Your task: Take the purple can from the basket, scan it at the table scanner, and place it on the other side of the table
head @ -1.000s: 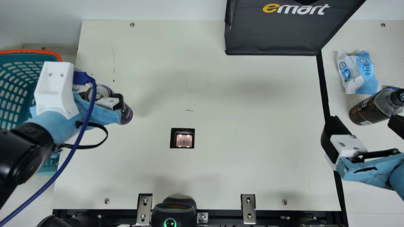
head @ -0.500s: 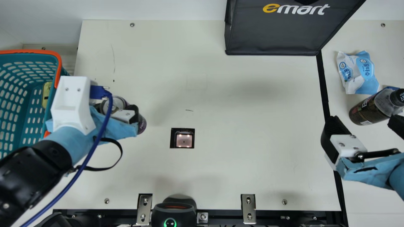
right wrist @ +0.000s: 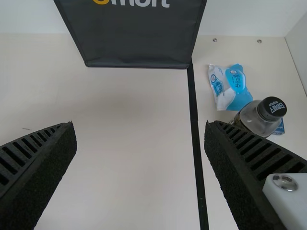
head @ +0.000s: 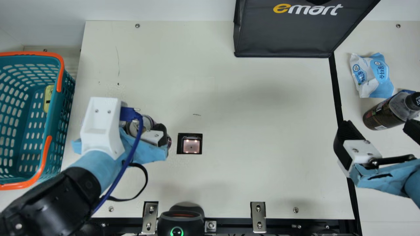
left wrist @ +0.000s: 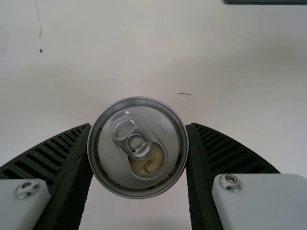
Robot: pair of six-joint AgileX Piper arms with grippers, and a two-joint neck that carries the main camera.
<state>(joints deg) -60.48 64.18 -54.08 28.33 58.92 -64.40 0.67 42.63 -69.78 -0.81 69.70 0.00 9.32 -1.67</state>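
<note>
Cream table [head: 262, 131], left hand [head: 143, 128] clamped on purple can [left wrist: 136, 146] near scanner [head: 191, 146], right hand [head: 378, 127] spread apart

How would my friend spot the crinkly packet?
Find the big dark bag, then the black line running from its corner. Right of that line in the main view, the packet lies beside a dark bottle. Unlike the bottle, it's white and light blue.

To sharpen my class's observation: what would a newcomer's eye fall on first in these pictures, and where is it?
Probably the teal, orange-rimmed basket at the main view's left. Next, the purple can gripped in the left gripper, left of the glowing scanner in the main view; then the big dark bag at its top.
</note>
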